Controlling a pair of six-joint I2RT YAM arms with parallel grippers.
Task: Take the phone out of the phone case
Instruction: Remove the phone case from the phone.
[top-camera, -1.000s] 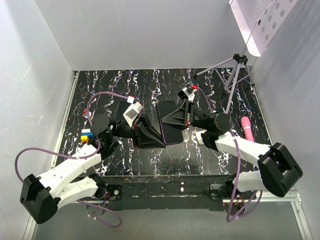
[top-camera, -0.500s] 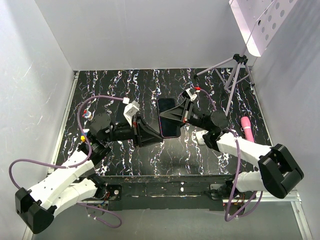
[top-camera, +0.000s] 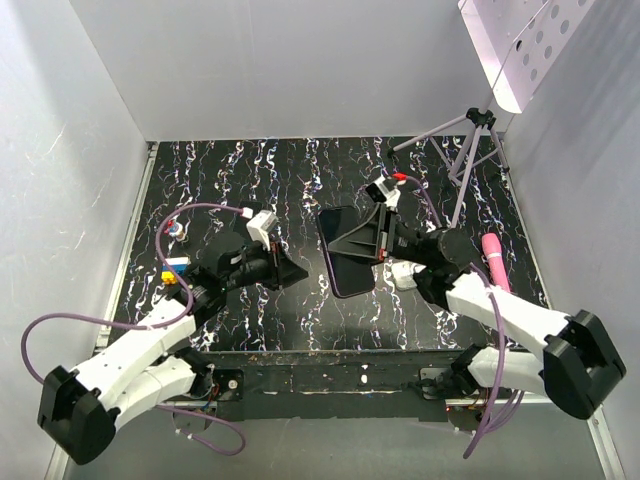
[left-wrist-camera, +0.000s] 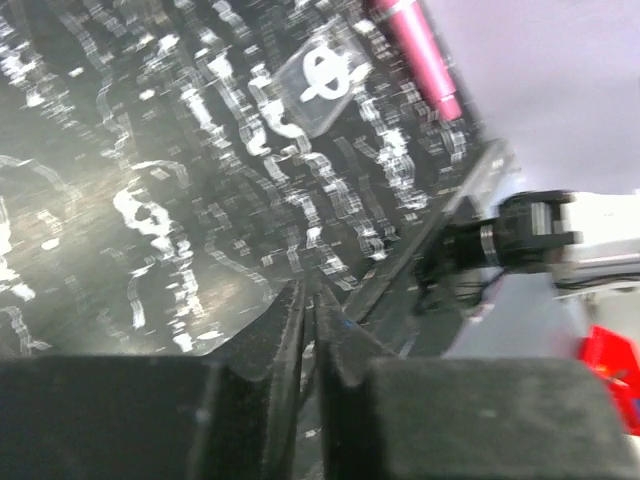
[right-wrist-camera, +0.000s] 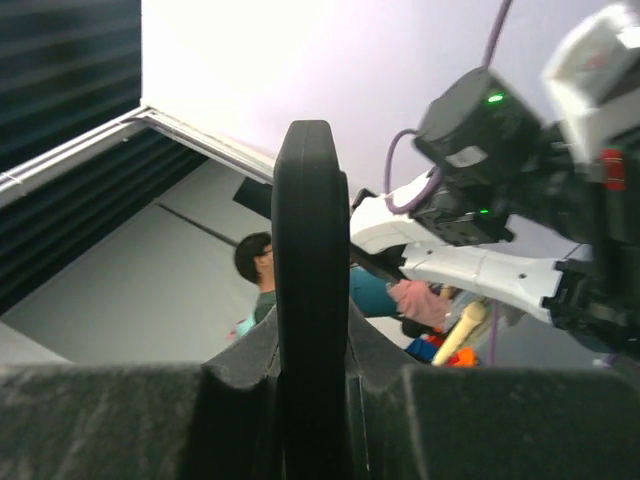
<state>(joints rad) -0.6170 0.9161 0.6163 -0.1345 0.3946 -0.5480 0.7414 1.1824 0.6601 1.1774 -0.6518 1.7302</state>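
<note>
At the near edge of the black white-veined marbled worktop (top-camera: 300, 170) stand both arm bases. The left gripper (top-camera: 300, 272) hangs over the near-left part of the worktop with its tip towards the middle. Its two black fingers (left-wrist-camera: 290, 330) are pressed together with nothing between them, and it is apart from the held slab.

A little farther in, over the middle of the worktop, the right gripper (top-camera: 342, 248) reaches in from the right and clamps a thin matte black rectangular phone case (right-wrist-camera: 310, 220). The right wrist view shows the case edge-on, pinched between the fingers. From above, the slab shows a dark glossy face with a thin reddish line at its near end. This is the flat rectangular phone (top-camera: 352, 278) lying in the shell. How deep it sits cannot be told.

Small blue and yellow blocks (top-camera: 172, 270) lie by the left edge. A small translucent square piece (top-camera: 405, 272) lies just beside the right arm. A pink cylinder (top-camera: 492, 258) lies near the right edge.

A grey tripod (top-camera: 468, 150) stands in the far right corner.
</note>
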